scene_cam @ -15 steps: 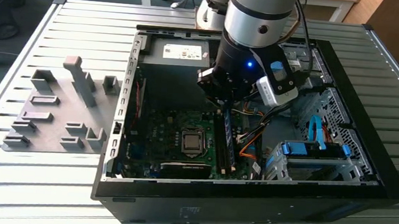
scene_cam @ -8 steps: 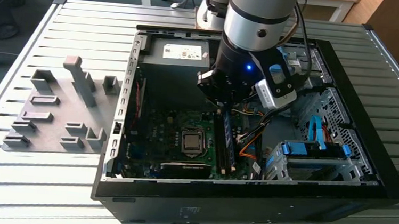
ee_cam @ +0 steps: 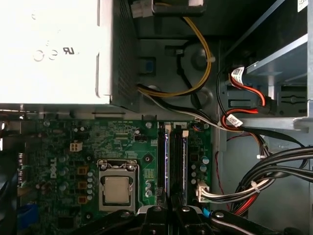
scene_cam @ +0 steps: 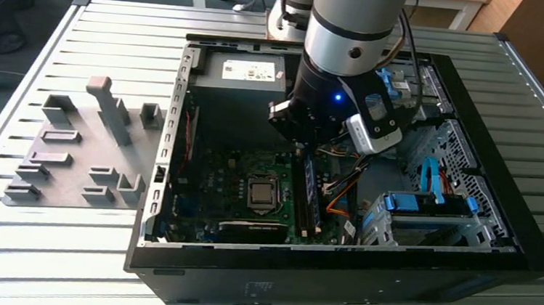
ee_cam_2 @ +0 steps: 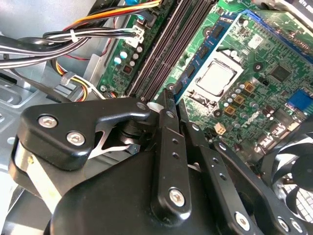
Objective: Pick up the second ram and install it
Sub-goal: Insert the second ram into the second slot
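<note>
Second wrist view puts the end effector (ee_cam_2: 168,105) narrow, fingers pinched together right over the slots, holding the ram. Ram (ee_cam: 172,161) is still above its slot beside the CPU (ee_cam: 117,190), so installation isn't done yet. Exterior view adds the case (scene_cam: 498,247), bench (scene_cam: 69,253) and grey blocks (scene_cam: 88,145).

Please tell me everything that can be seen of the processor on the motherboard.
The processor is a flat, square plate of dull silver metal, held in a shiny metal frame on the green motherboard. It lies flat inside the open computer case, with its top uncovered. Small brown components stand along one side of it, and the memory slots run along the opposite side.
</note>
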{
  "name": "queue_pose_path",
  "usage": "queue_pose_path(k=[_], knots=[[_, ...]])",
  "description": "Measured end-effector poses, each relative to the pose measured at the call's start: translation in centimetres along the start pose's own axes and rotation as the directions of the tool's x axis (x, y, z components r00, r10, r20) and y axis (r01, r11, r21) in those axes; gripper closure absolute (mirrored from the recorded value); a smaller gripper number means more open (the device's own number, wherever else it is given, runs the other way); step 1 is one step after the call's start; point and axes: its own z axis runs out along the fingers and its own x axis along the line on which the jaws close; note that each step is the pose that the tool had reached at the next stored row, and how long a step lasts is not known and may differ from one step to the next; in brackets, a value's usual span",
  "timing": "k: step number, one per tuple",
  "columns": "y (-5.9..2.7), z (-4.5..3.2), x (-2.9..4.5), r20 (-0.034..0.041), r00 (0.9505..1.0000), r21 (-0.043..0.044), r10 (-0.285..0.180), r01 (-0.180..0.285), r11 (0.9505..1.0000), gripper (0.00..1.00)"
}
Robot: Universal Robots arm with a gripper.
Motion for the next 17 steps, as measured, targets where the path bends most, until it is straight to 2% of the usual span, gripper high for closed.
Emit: queue_pose_path(k=[17], knots=[[-0.13, 1.55, -0.42, 0.0003, 0.9999, -0.0002, 0.017, -0.017, 0.9999, 0.86]])
